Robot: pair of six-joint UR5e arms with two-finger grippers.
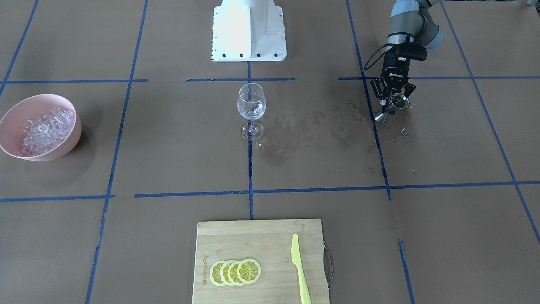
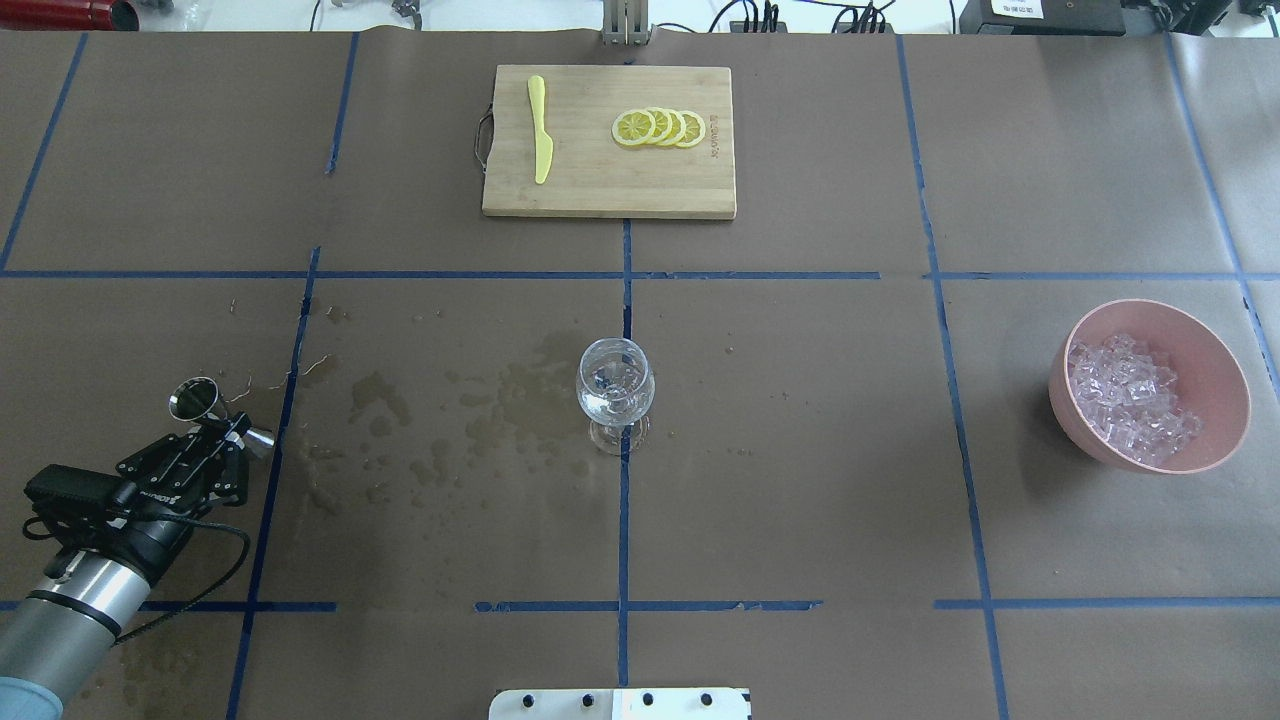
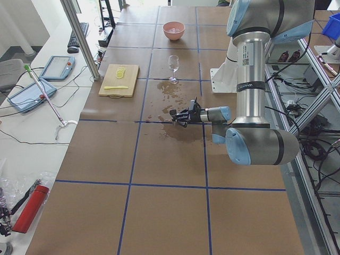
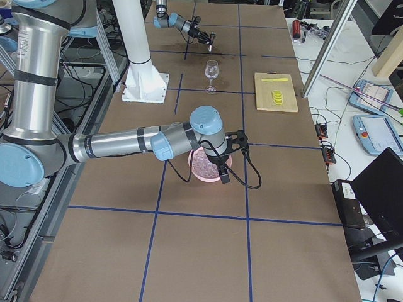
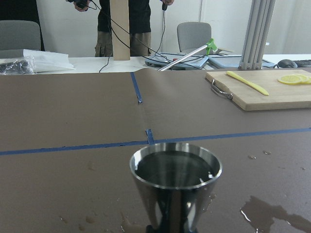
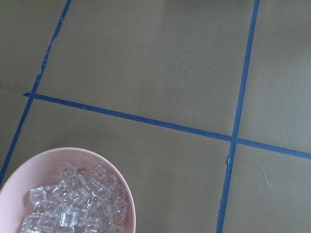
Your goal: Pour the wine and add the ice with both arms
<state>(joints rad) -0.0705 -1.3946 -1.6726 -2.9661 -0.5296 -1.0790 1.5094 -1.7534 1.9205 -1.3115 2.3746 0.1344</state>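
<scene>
My left gripper (image 1: 391,104) (image 2: 226,428) is shut on a steel double-cone jigger (image 1: 397,101) (image 2: 196,398), held tilted just over the table at my left. In the left wrist view the jigger (image 5: 175,178) has its open cup facing up; I cannot tell if liquid is in it. The wine glass (image 1: 252,104) (image 2: 616,386) stands upright at the table's middle with a little clear wine at the bottom. Ice cubes (image 1: 45,129) (image 2: 1128,398) (image 6: 77,206) fill a pink bowl (image 2: 1226,372). My right gripper (image 4: 224,171) hangs over that bowl; it is open.
Wet spill patches (image 2: 500,400) (image 1: 295,135) darken the paper between the glass and the jigger. A bamboo cutting board (image 2: 600,190) at the far edge carries lemon slices (image 2: 660,127) and a yellow knife (image 2: 540,130). The white robot base (image 1: 249,33) is behind the glass.
</scene>
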